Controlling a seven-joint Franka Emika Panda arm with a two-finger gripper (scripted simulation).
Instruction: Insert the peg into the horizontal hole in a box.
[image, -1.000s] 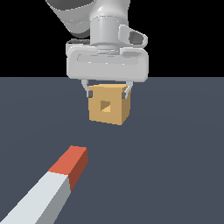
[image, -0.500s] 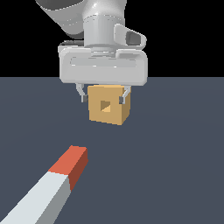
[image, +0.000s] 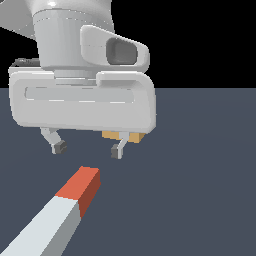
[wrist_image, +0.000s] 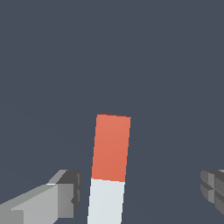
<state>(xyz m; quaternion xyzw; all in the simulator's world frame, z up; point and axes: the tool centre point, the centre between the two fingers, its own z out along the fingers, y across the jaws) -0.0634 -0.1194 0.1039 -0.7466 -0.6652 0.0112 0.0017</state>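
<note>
Most of box (image: 123, 136) behind spread, empty pincer (image: 88, 148); hole unseen; peg (image: 56, 215) cropped.

Long square grey-white peg with red end (image: 62, 207) flat on dark floor (image: 200, 190), near camera. White gripper (image: 88, 148) above its red end, apart. Tan cube box (image: 123, 136) behind gripper, mostly hidden.

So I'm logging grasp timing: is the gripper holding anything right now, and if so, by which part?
Nothing is held. The gripper is open above the floor, and the peg lies below its spread fingers, untouched by them.
</note>
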